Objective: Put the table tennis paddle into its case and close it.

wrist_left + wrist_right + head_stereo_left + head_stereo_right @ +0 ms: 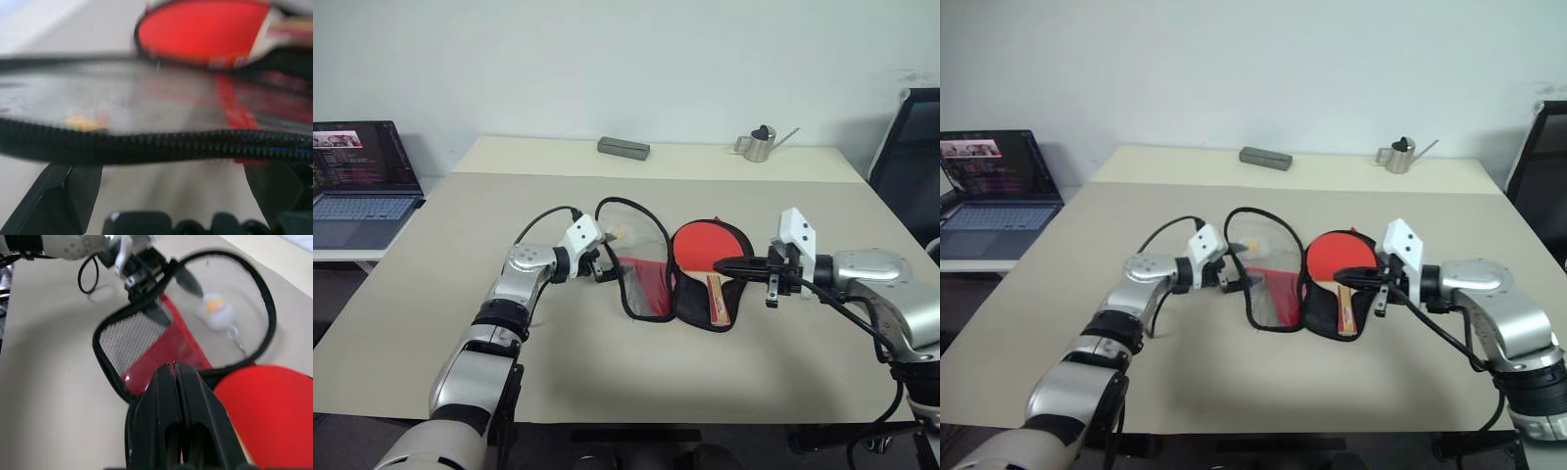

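Two claws flank the open case

The case (646,279) lies open on the desk (431,294), the table tennis paddle (708,253) resting on its right half. Left claw (610,266), jaws wide apart, sits at the mesh flap's zipper edge. Right claw (729,265), pressed closed and empty, hovers over the paddle.

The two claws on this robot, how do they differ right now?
The left claw is spread open, its fingers under the case flap's zipper edge; the right claw is shut, fingers pressed together and holding nothing. The left claw is at the lifted flap, while the right claw hovers over the table tennis paddle lying in the open case. Both have two black fingers and point inward towards the case.
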Robot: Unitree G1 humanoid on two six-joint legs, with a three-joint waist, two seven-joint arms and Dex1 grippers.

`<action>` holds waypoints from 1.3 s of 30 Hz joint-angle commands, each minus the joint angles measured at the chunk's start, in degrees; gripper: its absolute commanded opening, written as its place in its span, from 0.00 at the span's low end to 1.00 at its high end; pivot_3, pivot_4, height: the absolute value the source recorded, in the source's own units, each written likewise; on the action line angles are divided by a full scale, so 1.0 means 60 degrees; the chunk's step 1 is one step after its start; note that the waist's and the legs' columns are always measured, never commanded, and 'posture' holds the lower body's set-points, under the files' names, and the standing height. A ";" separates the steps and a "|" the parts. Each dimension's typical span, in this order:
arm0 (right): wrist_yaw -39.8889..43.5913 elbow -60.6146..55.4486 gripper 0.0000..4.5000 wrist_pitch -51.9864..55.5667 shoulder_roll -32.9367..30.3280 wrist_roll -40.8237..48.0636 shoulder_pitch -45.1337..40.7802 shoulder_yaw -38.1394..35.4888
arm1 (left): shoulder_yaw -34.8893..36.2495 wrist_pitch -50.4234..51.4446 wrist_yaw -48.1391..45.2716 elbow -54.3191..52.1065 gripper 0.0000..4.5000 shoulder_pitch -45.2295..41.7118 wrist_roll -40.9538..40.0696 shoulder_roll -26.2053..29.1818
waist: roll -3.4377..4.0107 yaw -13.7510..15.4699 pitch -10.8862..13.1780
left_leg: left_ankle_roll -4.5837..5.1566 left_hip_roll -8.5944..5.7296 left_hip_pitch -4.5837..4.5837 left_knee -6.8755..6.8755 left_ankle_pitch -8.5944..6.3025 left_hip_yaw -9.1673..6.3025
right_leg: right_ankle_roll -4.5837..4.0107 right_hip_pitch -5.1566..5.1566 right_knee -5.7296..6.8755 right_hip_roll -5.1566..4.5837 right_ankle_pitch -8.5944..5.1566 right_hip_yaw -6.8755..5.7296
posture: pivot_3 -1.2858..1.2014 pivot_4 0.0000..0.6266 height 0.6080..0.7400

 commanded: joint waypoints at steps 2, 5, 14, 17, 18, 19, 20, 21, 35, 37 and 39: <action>-0.0013 -0.0432 0.01 0.0146 -0.0435 0.0363 0.0324 -0.0826 | 0.0105 -0.0114 -0.0166 -0.0027 1.00 -0.0752 -0.0169 -0.0221 | 0.0004 0.0002 0.0002 | 0.0001 0.0000 0.0002 0.0004 0.0000 0.0003 | 0.0002 0.0004 0.0000 0.0000 0.0000 0.0002 | 0.52 0.24 1.00; -0.0099 -0.0674 0.01 0.0291 -0.0613 0.0522 0.0673 -0.1193 | -0.0055 -0.0308 -0.0110 0.0655 1.00 -0.1206 -0.0002 -0.0714 | 0.0007 0.0010 0.0001 | 0.0001 0.0000 0.0001 0.0015 0.0000 0.0004 | 0.0006 0.0009 0.0000 0.0002 0.0000 0.0001 | 0.52 0.24 1.00; -0.0088 -0.1323 0.01 0.0869 -0.1281 0.1151 0.1513 -0.2343 | -0.0350 -0.0714 -0.0134 0.2071 1.00 -0.1939 0.0374 -0.2128 | 0.0008 0.0012 0.0002 | 0.0003 -0.0003 -0.0003 0.0036 -0.0001 0.0013 | 0.0017 0.0020 -0.0001 0.0004 0.0005 0.0000 | 0.52 0.24 1.00; -0.0111 -0.1553 0.01 0.1041 -0.1457 0.1455 0.1652 -0.2704 | -0.0361 -0.0784 -0.0012 0.2453 1.00 -0.2088 0.0510 -0.2500 | 0.0011 0.0009 0.0003 | 0.0003 -0.0002 -0.0001 0.0040 -0.0002 0.0017 | 0.0019 0.0027 -0.0002 0.0005 0.0005 0.0001 | 0.52 0.24 1.00; -0.0130 -0.1593 0.01 0.1069 -0.1495 0.1534 0.1672 -0.2777 | -0.0353 -0.0807 0.0010 0.2536 1.00 -0.2122 0.0544 -0.2571 | 0.0011 0.0008 0.0004 | 0.0004 -0.0003 -0.0001 0.0042 -0.0002 0.0019 | 0.0021 0.0028 -0.0002 0.0005 0.0006 0.0001 | 0.52 0.24 1.00; -0.0211 -0.1614 0.01 0.1087 -0.1500 0.1574 0.1662 -0.2847 | -0.0348 -0.0824 0.0067 0.2621 1.00 -0.2166 0.0584 -0.2668 | 0.0011 0.0006 0.0003 | 0.0003 -0.0003 -0.0002 0.0042 -0.0002 0.0019 | 0.0022 0.0028 -0.0003 0.0005 0.0006 0.0001 | 0.52 0.24 1.00; -0.0272 -0.1607 0.01 0.1091 -0.1499 0.1582 0.1656 -0.2867 | -0.0335 -0.0855 0.0159 0.2682 1.00 -0.2214 0.0619 -0.2762 | 0.0010 0.0001 0.0004 | 0.0004 -0.0002 0.0002 0.0043 -0.0002 0.0022 | 0.0023 0.0031 -0.0003 0.0005 0.0006 0.0002 | 0.52 0.24 1.00; -0.0340 -0.1589 0.01 0.1096 -0.1493 0.1572 0.1658 -0.2863 | -0.0312 -0.0881 0.0231 0.2720 1.00 -0.2257 0.0631 -0.2835 | 0.0011 0.0000 0.0004 | 0.0004 0.0000 0.0002 0.0043 -0.0002 0.0022 | 0.0024 0.0034 -0.0003 0.0005 0.0006 0.0002 | 0.52 0.24 1.00; -0.1637 -0.0508 0.14 0.2044 -0.0994 0.1355 0.1178 -0.1876 | 0.0384 0.2392 -0.2889 -0.3396 1.00 -0.0229 -0.1648 -0.0097 | 0.0054 -0.0063 -0.0002 | 0.0003 0.0014 0.0003 0.0039 -0.0001 0.0028 | 0.0019 0.0016 0.0001 0.0007 0.0008 0.0021 | 0.52 0.24 1.00; -0.1645 -0.0326 0.29 0.2065 -0.0934 0.1271 0.1083 -0.1609 | 0.0383 0.3043 -0.3146 -0.4479 1.00 0.0277 -0.1831 0.0571 | 0.0057 -0.0048 0.0001 | 0.0004 0.0010 0.0002 0.0041 -0.0001 0.0027 | 0.0019 0.0016 0.0000 0.0007 0.0009 0.0021 | 0.52 0.24 1.00; -0.1697 -0.0147 0.44 0.2080 -0.0839 0.1189 0.0959 -0.1367 | 0.0412 0.3472 -0.3309 -0.5286 1.00 0.0679 -0.1994 0.1126 | 0.0059 -0.0043 0.0003 | 0.0004 0.0009 0.0001 0.0043 -0.0001 0.0026 | 0.0018 0.0015 -0.0001 0.0007 0.0009 0.0022 | 0.52 0.24 1.00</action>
